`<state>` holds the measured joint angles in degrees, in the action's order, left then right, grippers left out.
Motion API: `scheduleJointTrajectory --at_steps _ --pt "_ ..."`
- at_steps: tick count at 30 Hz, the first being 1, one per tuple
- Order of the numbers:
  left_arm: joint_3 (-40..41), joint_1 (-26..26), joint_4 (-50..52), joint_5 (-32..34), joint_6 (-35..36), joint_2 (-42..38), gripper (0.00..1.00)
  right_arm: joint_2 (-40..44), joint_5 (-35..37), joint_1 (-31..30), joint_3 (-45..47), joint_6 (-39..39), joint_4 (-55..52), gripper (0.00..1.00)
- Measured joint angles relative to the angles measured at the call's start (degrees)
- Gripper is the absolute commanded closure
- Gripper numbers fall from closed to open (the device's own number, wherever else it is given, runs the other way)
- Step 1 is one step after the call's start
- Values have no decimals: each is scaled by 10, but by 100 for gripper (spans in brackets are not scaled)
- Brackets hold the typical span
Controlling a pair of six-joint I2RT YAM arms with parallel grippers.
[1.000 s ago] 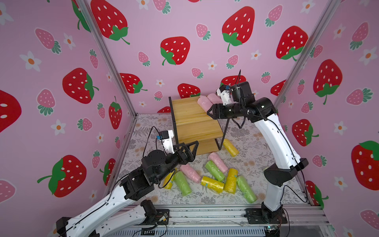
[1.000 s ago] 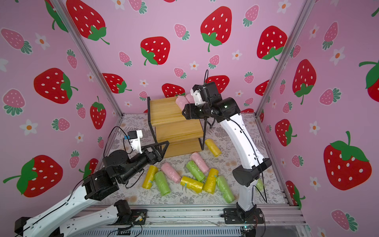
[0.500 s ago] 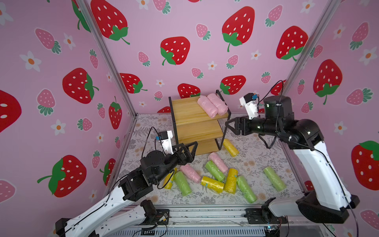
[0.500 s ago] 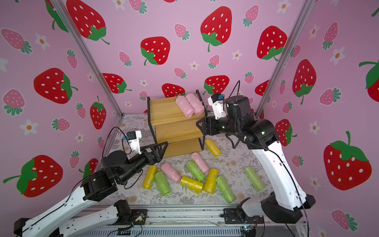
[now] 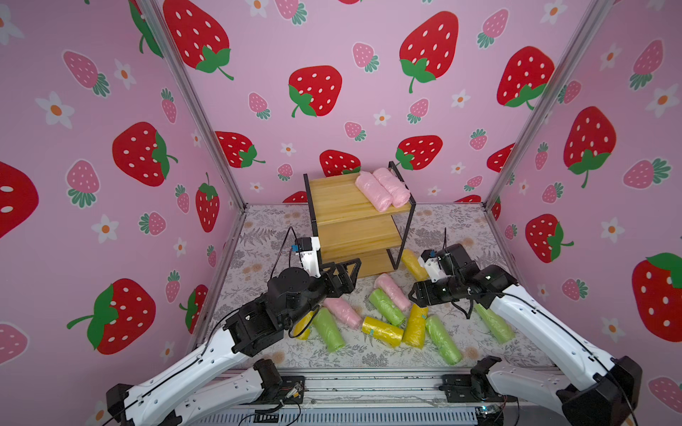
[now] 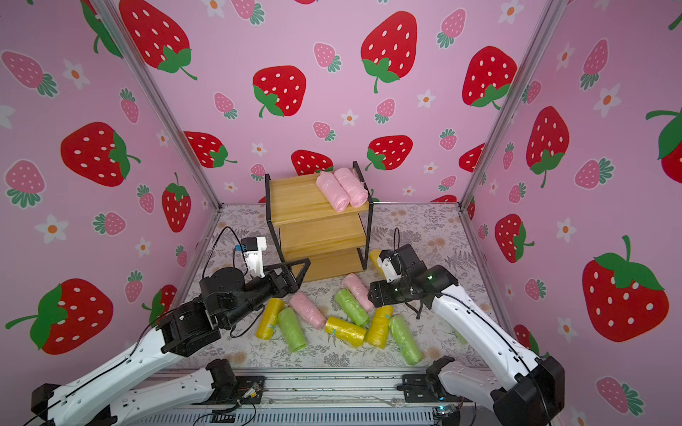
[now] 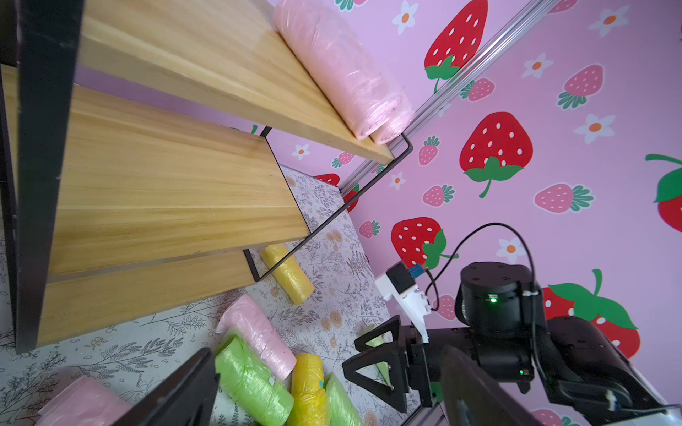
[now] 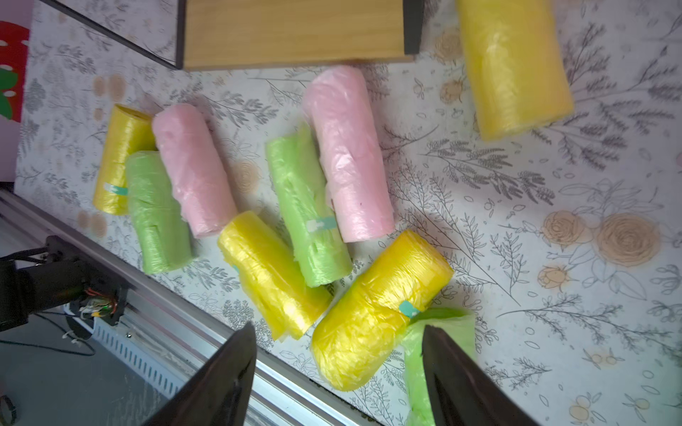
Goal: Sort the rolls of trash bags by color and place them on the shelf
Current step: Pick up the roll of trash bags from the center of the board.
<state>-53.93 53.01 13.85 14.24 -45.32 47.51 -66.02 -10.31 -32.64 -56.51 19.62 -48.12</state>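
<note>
The shelf (image 5: 354,221) stands at the back with two pink rolls (image 5: 383,188) lying side by side at the right end of its top board. Several pink, green and yellow rolls of trash bags lie loose on the floor in front, among them a pink one (image 5: 393,291) and a yellow one (image 8: 380,306). My left gripper (image 5: 348,274) hangs open and empty by the shelf's bottom left corner. My right gripper (image 5: 413,295) hovers open over the floor rolls, its jaws wide above that yellow roll in the right wrist view, holding nothing.
One yellow roll (image 5: 413,263) lies by the shelf's right foot. A green roll (image 5: 494,324) lies apart at the right, partly under my right arm. The metal rail (image 5: 369,383) runs along the front edge. Strawberry-print walls close three sides.
My right arm has swung from the shelf's top board, where the two pink rolls stay, down to the floor rolls. The left arm has barely moved.
</note>
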Motion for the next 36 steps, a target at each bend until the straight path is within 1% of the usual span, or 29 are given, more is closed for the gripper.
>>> scheduleJointTrajectory --at_steps 8,11,16,23,27,31,34,36 --pt "0 3 2 -8 -4 7 3 -118 -21 2 6 6 77 32" --pt "0 4 2 -8 -4 7 3 -160 -21 2 5 5 90 34" --pt "0 4 2 -8 -5 7 3 -215 -14 2 -6 5 97 35" --pt "0 4 2 -8 -4 10 3 -267 -4 -4 -23 5 107 33" --pt "0 4 2 -8 -3 14 3 -297 6 -19 -37 5 108 31" --pt "0 4 2 -8 -1 17 3 -324 14 -32 -44 5 110 30" --pt "0 4 2 -8 -1 17 2 -337 20 -37 -44 5 111 33" --pt "0 4 2 -8 0 17 2 -339 22 -39 -44 6 111 38"
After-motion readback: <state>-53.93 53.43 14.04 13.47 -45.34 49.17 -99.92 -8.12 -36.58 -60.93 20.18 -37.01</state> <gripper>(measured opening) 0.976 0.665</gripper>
